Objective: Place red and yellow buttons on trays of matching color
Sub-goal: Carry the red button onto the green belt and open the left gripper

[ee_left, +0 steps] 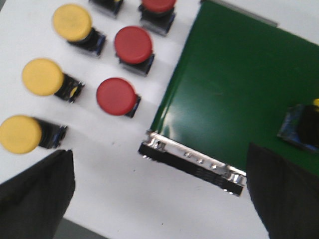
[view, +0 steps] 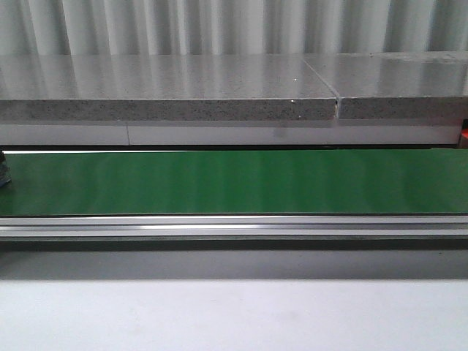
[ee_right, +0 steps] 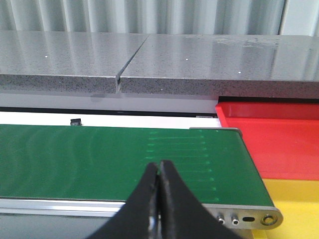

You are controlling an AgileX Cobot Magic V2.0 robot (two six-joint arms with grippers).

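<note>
In the left wrist view several buttons stand on the white table beside the end of the green belt: yellow ones and red ones. One button with a dark base and a bit of yellow showing lies on the belt. My left gripper is open and empty above the belt's end. My right gripper is shut and empty over the belt's other end, next to the red tray and the yellow tray.
The green belt runs across the front view, with a metal rail along its near side. A grey stone counter stands behind it. A small dark object shows at the belt's far left edge.
</note>
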